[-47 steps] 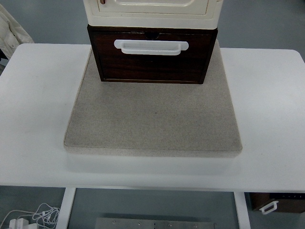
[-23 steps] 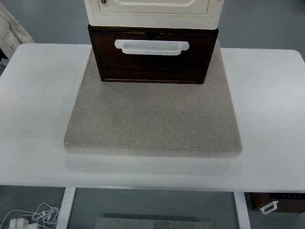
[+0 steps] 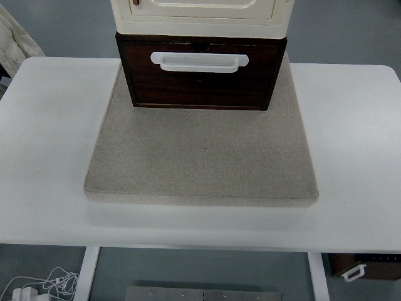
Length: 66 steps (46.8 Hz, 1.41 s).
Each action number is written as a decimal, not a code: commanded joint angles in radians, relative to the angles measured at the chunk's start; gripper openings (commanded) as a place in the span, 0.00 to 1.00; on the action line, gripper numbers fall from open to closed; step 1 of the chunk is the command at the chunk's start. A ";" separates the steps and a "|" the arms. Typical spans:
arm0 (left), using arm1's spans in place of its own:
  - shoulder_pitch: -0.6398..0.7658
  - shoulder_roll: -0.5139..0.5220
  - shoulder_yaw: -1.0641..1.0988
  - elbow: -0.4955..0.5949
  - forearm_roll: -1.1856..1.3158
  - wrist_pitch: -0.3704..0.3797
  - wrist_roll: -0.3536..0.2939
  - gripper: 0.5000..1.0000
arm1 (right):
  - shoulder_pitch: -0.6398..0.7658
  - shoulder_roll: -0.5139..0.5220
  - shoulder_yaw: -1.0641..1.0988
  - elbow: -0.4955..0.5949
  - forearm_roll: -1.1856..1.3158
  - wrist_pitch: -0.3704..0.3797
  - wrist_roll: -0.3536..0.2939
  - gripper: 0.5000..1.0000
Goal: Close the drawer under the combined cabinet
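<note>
Drawer (image 3: 199, 80): seemingly sitting flush under cabinet (image 3: 200, 14).
Hands: none showing; grip state unknowable.
Next: verifying closure, pushing handle (image 3: 199, 61) if needed.

Neither of my arms shows in the top view. No left arm comes in from the left edge, and no right arm comes in from the right edge. Neither robot hand is in sight anywhere, so I cannot tell how the fingers of either one are set, nor how either wrist is turned. Nothing of my own body reaches into the picture at all.
</note>
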 commanded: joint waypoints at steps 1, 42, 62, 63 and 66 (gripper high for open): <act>0.024 -0.009 0.002 0.039 -0.038 0.000 0.005 1.00 | 0.000 0.000 -0.001 0.000 0.000 0.000 0.000 0.90; 0.225 -0.267 0.000 0.134 -0.282 0.072 -0.043 1.00 | -0.005 0.000 0.001 0.002 0.002 0.006 0.000 0.90; 0.251 -0.348 -0.001 0.130 -0.313 0.065 -0.081 1.00 | -0.005 0.000 -0.001 0.003 0.000 0.008 0.000 0.90; 0.254 -0.350 -0.001 0.130 -0.313 0.065 -0.083 1.00 | -0.005 0.000 0.001 0.003 0.000 0.008 0.000 0.90; 0.256 -0.350 -0.001 0.130 -0.313 0.065 -0.086 1.00 | -0.007 0.000 -0.001 0.003 -0.002 0.008 0.000 0.90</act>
